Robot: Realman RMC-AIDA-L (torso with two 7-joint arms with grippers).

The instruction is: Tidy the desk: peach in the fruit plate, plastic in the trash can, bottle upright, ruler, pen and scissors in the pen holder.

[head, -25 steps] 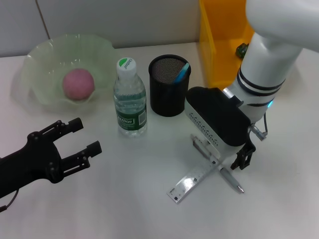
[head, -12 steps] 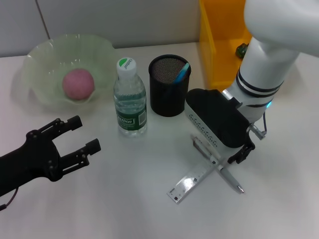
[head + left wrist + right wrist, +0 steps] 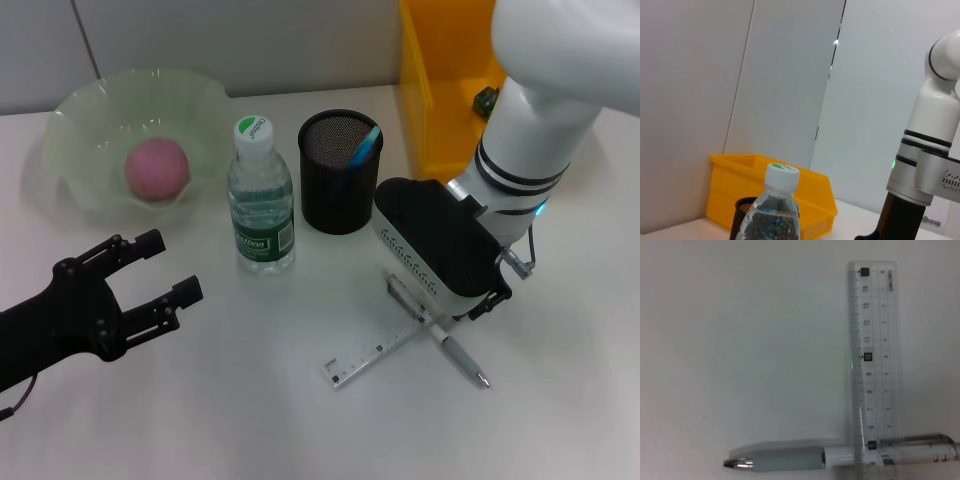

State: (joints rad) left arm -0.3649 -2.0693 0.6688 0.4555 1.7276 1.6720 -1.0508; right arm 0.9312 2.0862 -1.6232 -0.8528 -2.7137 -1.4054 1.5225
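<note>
Since the earlier head frame the ruler [image 3: 375, 352] has slid left under the right gripper [image 3: 487, 303], whose finger state cannot be told, while the left gripper [image 3: 165, 270] idles spread; peach [image 3: 157, 168] occupies the fruit plate [image 3: 85, 100] and a blue item stands in the pen holder [image 3: 340, 185]. Left wrist view shows the bottle [image 3: 772, 212] upright. Right wrist view shows the thin, stiff, probably slippery ruler [image 3: 876, 365] crossing the light pen [image 3: 840, 457] on the desk, likely best pinched across its edges.
</note>
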